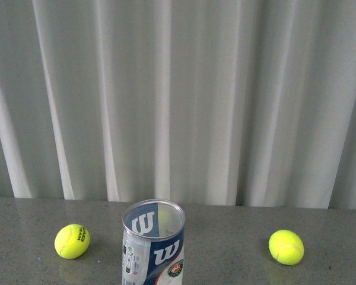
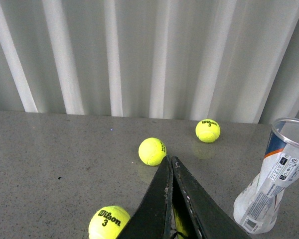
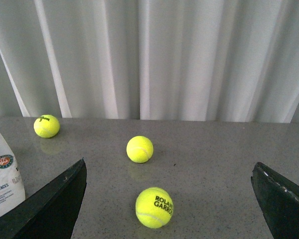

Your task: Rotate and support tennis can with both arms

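A: Where is the tennis can (image 1: 152, 243) now?

B: It stands upright on the grey table (image 1: 225, 237), open mouth up, long axis vertical, between both arms.

A: And the grippers?

B: The left gripper (image 2: 171, 167) has its fingers pressed together. The right gripper (image 3: 169, 199) is spread wide. Neither touches the can.

A: Which one is nearer?

B: I cannot tell; the can lies to the inner side of each.
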You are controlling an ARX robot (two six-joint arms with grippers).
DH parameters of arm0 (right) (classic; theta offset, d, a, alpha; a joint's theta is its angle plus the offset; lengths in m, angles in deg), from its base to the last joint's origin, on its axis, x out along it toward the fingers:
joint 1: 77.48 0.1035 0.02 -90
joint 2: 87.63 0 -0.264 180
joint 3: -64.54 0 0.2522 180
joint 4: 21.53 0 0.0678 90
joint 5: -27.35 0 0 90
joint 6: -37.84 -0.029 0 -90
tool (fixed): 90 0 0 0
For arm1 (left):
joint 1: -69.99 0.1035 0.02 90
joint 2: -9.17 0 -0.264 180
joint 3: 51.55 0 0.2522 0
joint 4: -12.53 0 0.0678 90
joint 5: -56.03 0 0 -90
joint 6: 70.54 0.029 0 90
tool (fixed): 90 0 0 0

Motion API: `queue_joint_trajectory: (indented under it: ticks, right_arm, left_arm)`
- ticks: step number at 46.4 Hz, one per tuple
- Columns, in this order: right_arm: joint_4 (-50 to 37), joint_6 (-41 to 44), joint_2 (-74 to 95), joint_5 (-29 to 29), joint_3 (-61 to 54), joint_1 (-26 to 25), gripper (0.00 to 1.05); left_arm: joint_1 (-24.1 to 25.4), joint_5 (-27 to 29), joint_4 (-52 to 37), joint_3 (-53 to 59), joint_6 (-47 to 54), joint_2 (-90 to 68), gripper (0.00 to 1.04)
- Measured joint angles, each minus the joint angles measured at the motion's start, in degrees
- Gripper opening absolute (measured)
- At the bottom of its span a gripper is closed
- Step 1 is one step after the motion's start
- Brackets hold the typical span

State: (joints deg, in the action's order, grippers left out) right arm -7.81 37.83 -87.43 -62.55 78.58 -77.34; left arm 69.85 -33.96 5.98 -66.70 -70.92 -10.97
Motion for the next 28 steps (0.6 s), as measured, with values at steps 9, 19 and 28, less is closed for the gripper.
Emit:
queue_joint_trajectory:
  ticks: [9, 19, 28]
  right_arm:
    - [0.0, 0.0, 0.0, -0.02, 0.0, 0.0, 0.98]
    - [0.0, 0.02, 0.0, -0.02, 0.0, 0.0, 0.98]
    - [0.0, 0.02, 0.0, 0.0, 0.0, 0.0, 0.98]
  left_arm:
    - [0.0, 0.0, 3.96, 0.0, 0.0, 4.0, 0.04]
    - [0.0, 0.0, 7.61, 0.0, 0.0, 7.65, 0.04]
    - [0.0, 0.0, 12.11, -0.02, 0.0, 11.96, 0.04]
